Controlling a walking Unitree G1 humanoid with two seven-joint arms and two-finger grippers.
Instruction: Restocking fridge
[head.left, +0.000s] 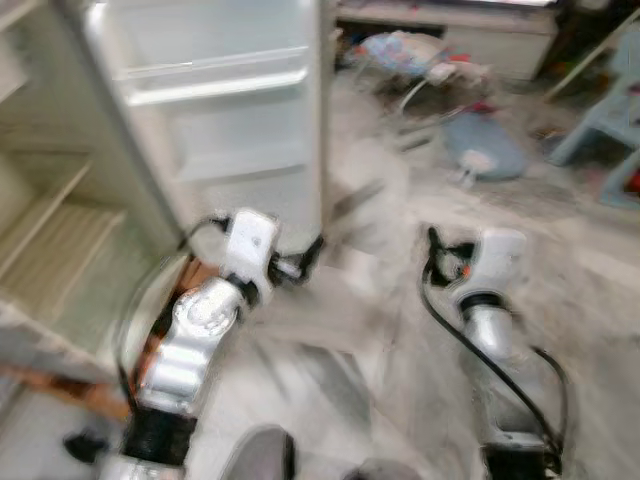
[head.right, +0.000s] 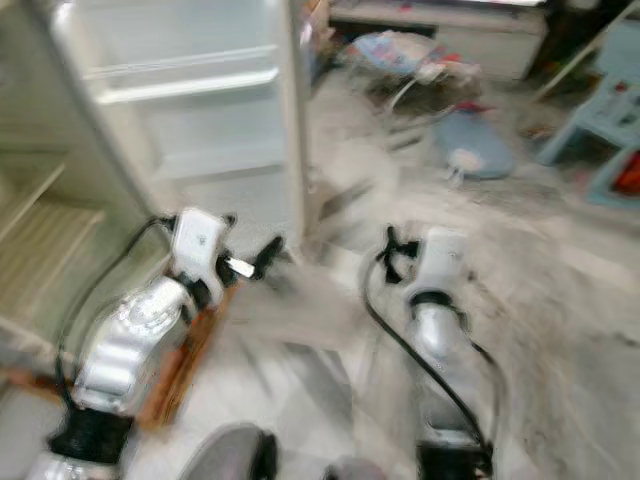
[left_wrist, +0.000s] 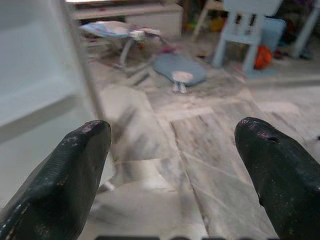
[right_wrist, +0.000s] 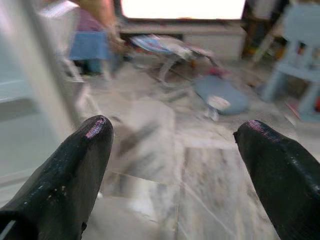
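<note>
Fridge door stands open just beyond left end effector.

Pale blue plastic chair on marble floor; orange ball beside it.

White fridge door, grey marbled floor, pale blue chair, black fingers.

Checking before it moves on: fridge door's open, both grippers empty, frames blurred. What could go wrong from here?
1. The left gripper sits close to the open fridge door; a swing could hit its edge.
2. Clutter lies ahead on the floor, the grey cushion and baby bouncer; walking that way risks a trip.
3. The right gripper is open with nothing to stock.
</note>
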